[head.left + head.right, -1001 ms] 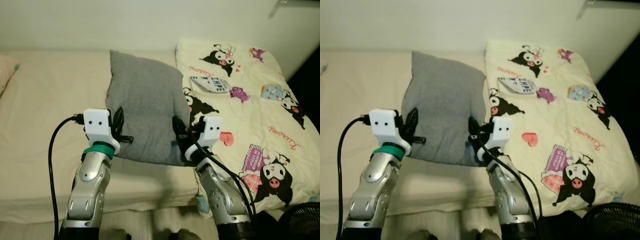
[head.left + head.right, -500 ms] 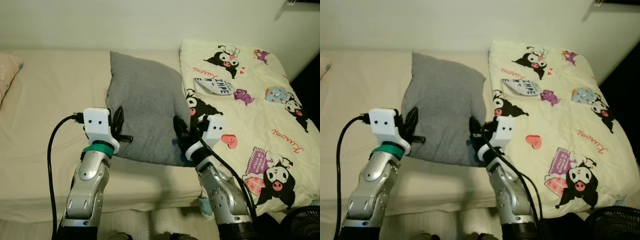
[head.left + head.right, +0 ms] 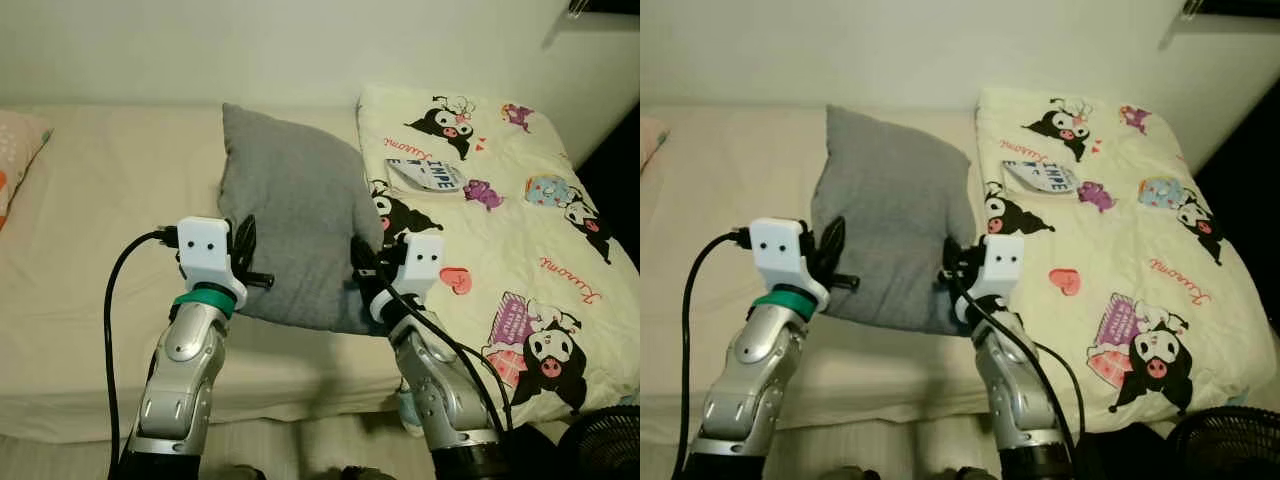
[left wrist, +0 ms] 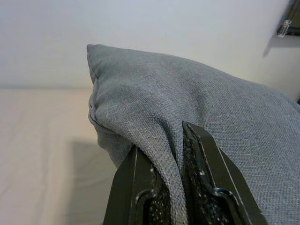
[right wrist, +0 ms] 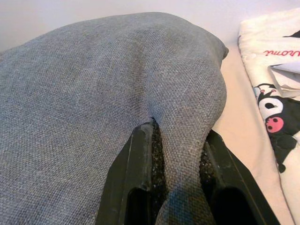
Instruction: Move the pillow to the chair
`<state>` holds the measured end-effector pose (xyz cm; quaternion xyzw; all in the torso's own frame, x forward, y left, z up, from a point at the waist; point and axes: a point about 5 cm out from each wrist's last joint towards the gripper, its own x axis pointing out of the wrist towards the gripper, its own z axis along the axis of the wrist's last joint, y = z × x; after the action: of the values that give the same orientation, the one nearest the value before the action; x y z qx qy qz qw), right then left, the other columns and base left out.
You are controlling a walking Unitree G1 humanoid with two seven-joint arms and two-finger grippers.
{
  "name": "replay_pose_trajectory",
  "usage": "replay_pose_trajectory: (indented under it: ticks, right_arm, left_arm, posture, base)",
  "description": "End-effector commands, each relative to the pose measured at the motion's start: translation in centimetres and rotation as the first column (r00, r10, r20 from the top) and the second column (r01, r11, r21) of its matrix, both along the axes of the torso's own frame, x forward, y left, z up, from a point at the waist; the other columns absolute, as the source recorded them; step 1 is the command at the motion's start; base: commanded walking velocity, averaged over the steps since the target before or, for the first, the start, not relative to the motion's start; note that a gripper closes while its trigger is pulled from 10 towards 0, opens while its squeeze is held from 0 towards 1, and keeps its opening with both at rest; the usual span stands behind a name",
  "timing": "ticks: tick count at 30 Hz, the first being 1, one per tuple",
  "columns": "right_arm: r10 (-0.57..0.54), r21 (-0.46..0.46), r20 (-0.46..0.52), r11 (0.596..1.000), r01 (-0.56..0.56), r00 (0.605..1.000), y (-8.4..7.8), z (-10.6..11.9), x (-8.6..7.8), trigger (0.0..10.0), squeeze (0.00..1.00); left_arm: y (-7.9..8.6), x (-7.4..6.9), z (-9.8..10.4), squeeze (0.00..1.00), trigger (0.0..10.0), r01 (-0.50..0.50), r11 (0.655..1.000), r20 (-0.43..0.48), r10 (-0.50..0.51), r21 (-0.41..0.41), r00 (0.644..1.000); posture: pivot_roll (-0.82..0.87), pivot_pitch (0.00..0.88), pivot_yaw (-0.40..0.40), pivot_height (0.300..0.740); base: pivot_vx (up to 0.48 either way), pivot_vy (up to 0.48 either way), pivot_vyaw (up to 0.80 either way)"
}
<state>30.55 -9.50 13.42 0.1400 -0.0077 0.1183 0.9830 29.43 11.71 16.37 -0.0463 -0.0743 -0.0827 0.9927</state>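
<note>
In the frame centre: grey pillow (image 3: pixel 293 235) over the bed (image 3: pixel 90 200) | left gripper (image 3: pixel 245 262) pinches its left edge | right gripper (image 3: pixel 362 272) clamps its right edge.

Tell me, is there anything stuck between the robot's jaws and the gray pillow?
No. Both sets of jaws already pinch the gray pillow itself: the left gripper has a fold of its near left edge, and the right gripper has a fold of its near right edge. Nothing visible sits between them.
</note>
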Motion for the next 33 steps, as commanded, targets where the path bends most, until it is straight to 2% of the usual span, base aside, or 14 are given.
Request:
replay_pose_trajectory:
  ticks: [1, 7, 33]
  right_arm:
    - [-0.033, 0.027, -0.025, 0.999, 0.033, 0.999, 0.03, -0.99, -0.62, 10.0, 0.0]
    - [-0.035, 0.026, -0.022, 0.999, 0.035, 0.999, 0.09, -1.01, -0.69, 10.0, 0.0]
    - [-0.042, 0.034, -0.028, 0.998, 0.043, 0.999, 0.29, -1.2, -0.87, 10.0, 0.0]
  left_arm:
    - [-0.02, -0.17, -0.03, 0.0, 10.0, 0.0, 1.0, 0.005, 0.0, -0.002, 1.0]
    - [-0.05, -0.25, 0.0, 0.0, 10.0, 0.007, 1.0, 0.004, -0.007, -0.01, 1.0]
    - [0.0, -0.48, 0.19, 0.0, 10.0, 0.015, 1.0, 0.009, -0.014, -0.006, 1.0]
  posture:
    - [0.06, 0.04, 0.031, 0.74]
    - [0.06, 0.039, 0.031, 0.74]
    - [0.07, 0.051, 0.037, 0.74]
  base:
    - [0.0, 0.0, 0.0]
    - [0.0, 0.045, 0.0]
    - [0.0, 0.47, 0.0]
